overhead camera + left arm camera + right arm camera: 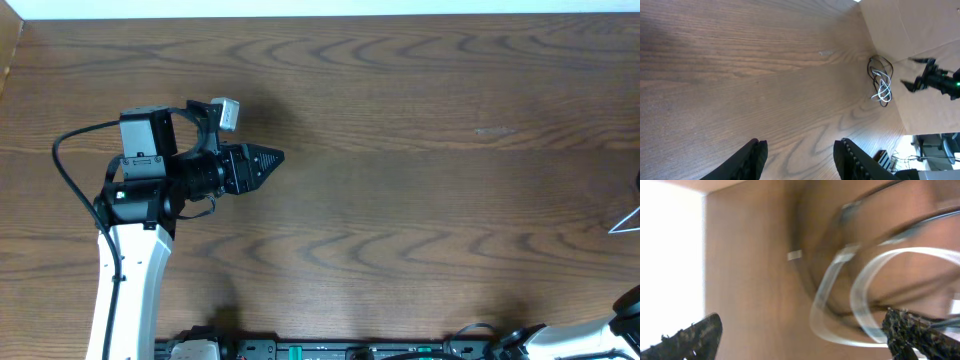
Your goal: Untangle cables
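**Cables bunched at the far table edge, right gripper open beside them**

Cables (881, 84) lie in one small tangle on the wooden table (740, 75), close to its far edge as the left wrist camera sees it. The black cable (871, 69) makes a loose loop on the upper side of the bunch. The white cable (883, 89) curls in tighter loops across the lower part, and the two cross each other.

The right gripper (912, 74) hovers just beside the tangle with its jaws spread wide and nothing clamped between them. Its own wrist view is blurred. There the two fingers (690, 340) stand far apart at the bottom corners, and pale loops of the white cable run close to the finger on the right side of the frame. Whether cable and finger touch cannot be told through the blur.

The left gripper (800, 145) is well apart from the cables, across a long stretch of bare wood. Its fingers stand parted with only the table showing between them, so it is open and holds nothing.
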